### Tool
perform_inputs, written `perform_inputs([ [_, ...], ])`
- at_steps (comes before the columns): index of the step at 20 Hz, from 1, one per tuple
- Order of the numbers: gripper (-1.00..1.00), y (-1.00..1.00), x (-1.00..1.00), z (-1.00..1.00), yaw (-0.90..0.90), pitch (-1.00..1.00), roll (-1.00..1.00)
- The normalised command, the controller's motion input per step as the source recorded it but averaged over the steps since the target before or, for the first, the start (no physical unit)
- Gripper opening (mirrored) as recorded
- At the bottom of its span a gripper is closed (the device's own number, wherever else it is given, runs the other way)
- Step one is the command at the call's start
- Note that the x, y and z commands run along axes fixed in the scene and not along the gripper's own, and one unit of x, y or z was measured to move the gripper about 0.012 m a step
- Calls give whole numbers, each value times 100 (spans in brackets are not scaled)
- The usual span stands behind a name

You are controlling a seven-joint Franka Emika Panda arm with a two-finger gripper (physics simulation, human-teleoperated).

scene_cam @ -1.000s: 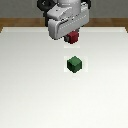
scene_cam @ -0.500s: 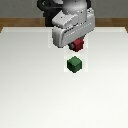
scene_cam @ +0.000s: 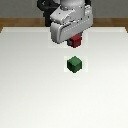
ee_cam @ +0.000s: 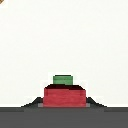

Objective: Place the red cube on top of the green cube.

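Note:
The red cube point(scene_cam: 76, 41) hangs just under the arm's grey-white hand, held between the fingers of my gripper point(scene_cam: 75, 43), which is shut on it. The cube is off the table. The green cube point(scene_cam: 75, 64) sits alone on the white table, a short way in front of the held cube in the exterior view. In the wrist view the red cube point(ee_cam: 64, 96) fills the space between the dark fingertips point(ee_cam: 34, 103), and the green cube point(ee_cam: 63, 79) shows just beyond it, partly hidden by it.
A white table top point(scene_cam: 30, 90) spreads around the cubes. Its far edge meets a brown floor strip point(scene_cam: 15, 22) behind the arm.
The hand with the red cube has lifted and moved a little farther from the green cube. The green cube has stayed where it was.

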Motion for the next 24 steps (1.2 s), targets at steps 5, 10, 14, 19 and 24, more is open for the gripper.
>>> perform_inputs([
  [5, -100, 0, 20, -20, 0, 0, 0],
  [10, -100, 0, 0, -60, 0, 0, 0],
  [14, -100, 25, 0, -25, 0, 0, 0],
  [19, -100, 0, 0, -40, 0, 0, 0],
  [24, 100, 0, 0, 0, 0, 0, 0],
])
